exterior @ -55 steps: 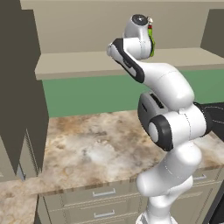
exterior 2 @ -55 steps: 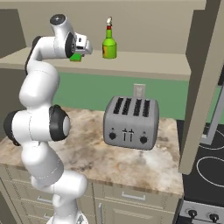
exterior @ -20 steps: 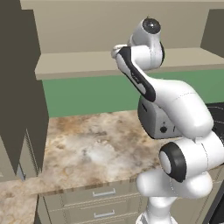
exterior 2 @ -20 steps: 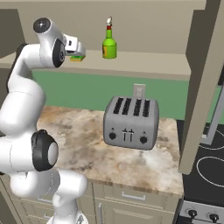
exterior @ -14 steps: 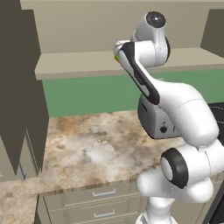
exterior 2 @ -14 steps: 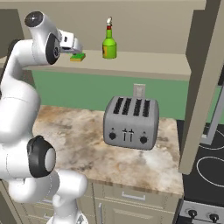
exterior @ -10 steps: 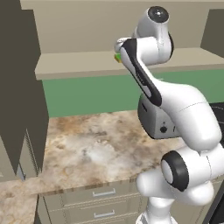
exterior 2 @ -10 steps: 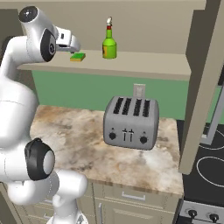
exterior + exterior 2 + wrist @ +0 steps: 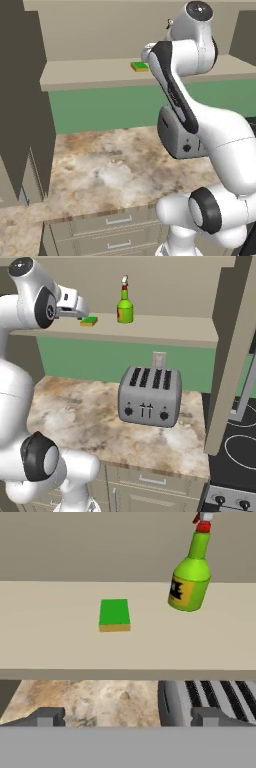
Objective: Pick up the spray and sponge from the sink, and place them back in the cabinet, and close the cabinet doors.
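The green-and-yellow sponge (image 9: 89,321) (image 9: 114,614) (image 9: 139,66) lies flat on the shelf of the open cabinet (image 9: 165,331). To its right on the same shelf the lime-green spray (image 9: 125,306) (image 9: 190,582) stands upright. My gripper (image 9: 82,312) (image 9: 127,717) hangs open and empty just off the shelf's front edge, in front of the sponge and clear of it. Both cabinet doors (image 9: 25,100) (image 9: 235,356) stand open at the sides. The sink is out of view.
A silver toaster (image 9: 149,397) (image 9: 210,697) stands on the marbled counter (image 9: 110,170) below the shelf. Beige drawers (image 9: 120,235) run under the counter. A black stovetop (image 9: 240,446) sits at the far right, past the open right door.
The sponge, at the gripper 2.8 s ago, now rests alone on the shelf. The hand has pulled back from the shelf and the upper arm has swung down and back.
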You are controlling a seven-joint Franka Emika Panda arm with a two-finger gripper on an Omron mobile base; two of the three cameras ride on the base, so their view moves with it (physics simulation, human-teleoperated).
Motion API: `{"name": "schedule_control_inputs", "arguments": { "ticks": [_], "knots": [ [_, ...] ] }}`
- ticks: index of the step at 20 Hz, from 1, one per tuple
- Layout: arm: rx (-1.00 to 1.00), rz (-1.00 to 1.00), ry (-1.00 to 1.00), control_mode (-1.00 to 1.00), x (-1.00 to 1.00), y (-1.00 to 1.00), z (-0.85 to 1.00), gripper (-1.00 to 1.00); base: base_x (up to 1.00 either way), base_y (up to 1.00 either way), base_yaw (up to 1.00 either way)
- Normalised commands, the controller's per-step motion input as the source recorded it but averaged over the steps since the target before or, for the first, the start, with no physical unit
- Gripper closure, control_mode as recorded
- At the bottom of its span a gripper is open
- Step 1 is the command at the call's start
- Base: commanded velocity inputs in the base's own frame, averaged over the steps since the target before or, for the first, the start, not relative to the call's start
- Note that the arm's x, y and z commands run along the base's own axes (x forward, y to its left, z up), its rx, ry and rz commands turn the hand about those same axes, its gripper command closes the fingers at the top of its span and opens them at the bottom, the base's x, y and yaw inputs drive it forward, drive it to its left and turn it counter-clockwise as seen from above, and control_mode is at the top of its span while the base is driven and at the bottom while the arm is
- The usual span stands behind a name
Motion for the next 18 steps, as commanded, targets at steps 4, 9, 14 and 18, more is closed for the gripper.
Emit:
{"name": "schedule_control_inputs", "arguments": {
  "ticks": [4,9,14,18],
  "knots": [
    [0.0,0.01,0.0,-1.0,-0.68,-0.2,-0.06,-1.0,0.0,0.0,0.0],
    [0.0,0.01,0.0,-1.0,-0.62,-0.16,-0.04,-1.0,0.0,0.0,0.0],
    [0.0,0.0,0.0,-1.0,-0.56,-0.12,-0.03,-1.0,0.0,0.0,0.0],
    [0.0,0.0,0.0,-1.0,-0.59,-0.08,-0.03,-1.0,0.0,0.0,0.0]
  ]
}}
